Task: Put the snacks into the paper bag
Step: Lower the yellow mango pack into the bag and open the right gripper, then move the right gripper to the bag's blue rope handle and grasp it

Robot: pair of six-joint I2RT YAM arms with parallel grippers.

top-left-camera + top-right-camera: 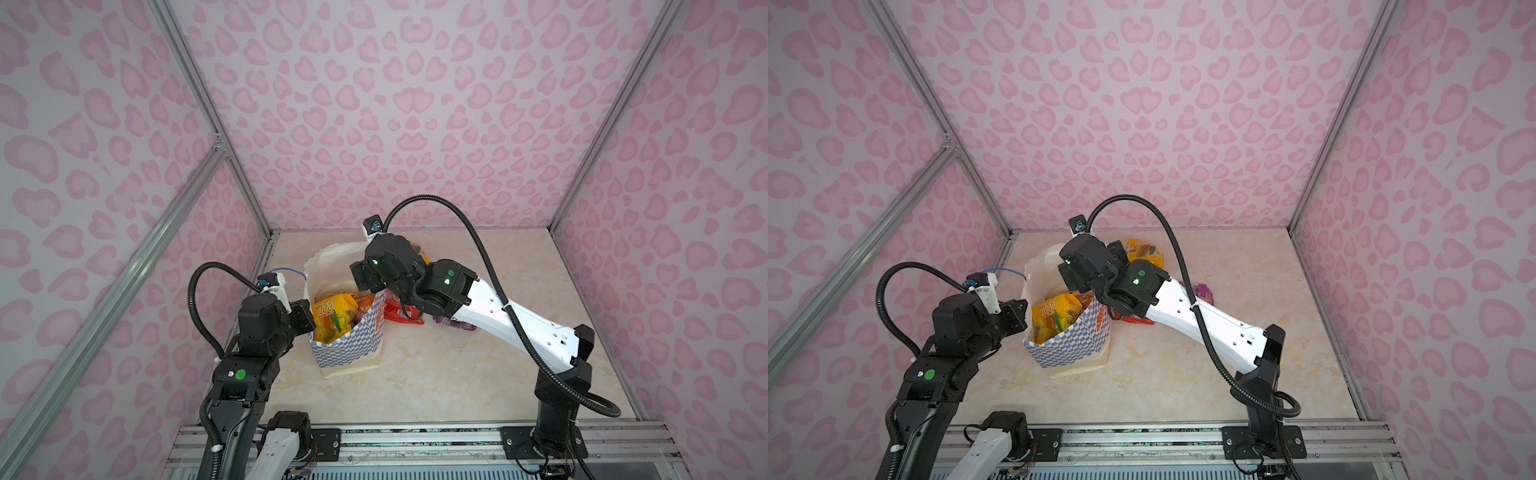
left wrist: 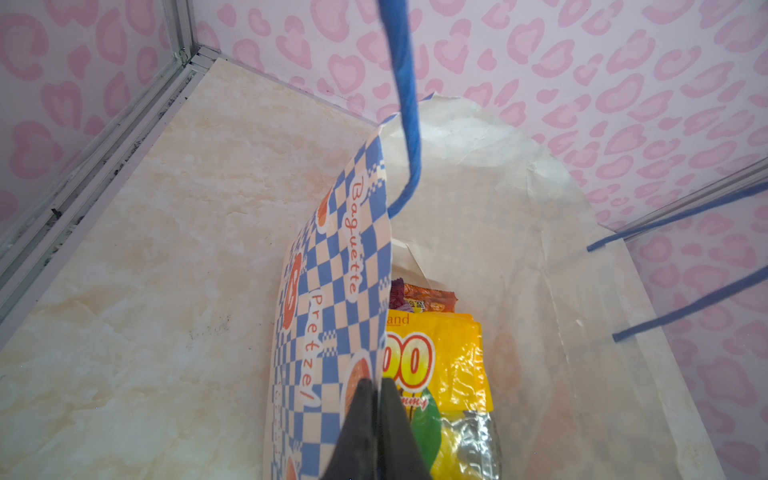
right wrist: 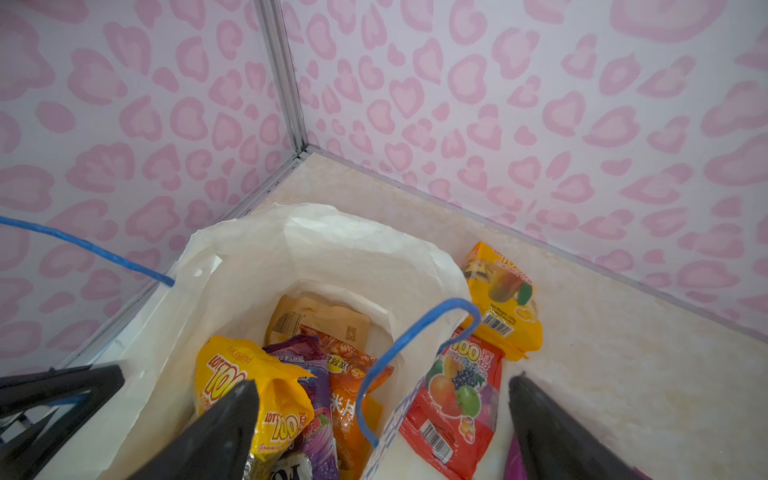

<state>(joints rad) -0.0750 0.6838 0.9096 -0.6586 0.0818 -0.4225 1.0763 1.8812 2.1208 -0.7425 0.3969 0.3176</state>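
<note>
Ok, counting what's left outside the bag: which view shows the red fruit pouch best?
The right wrist view: the red fruit pouch lies on the table beside the paper bag, nearly whole, barcode visible. In both top views only a red sliver shows under the right arm. The left wrist view misses it.

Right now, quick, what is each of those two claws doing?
Left gripper: closed, pinching the paper bag by its checkered rim.
Right gripper: open, holding nothing.
</note>
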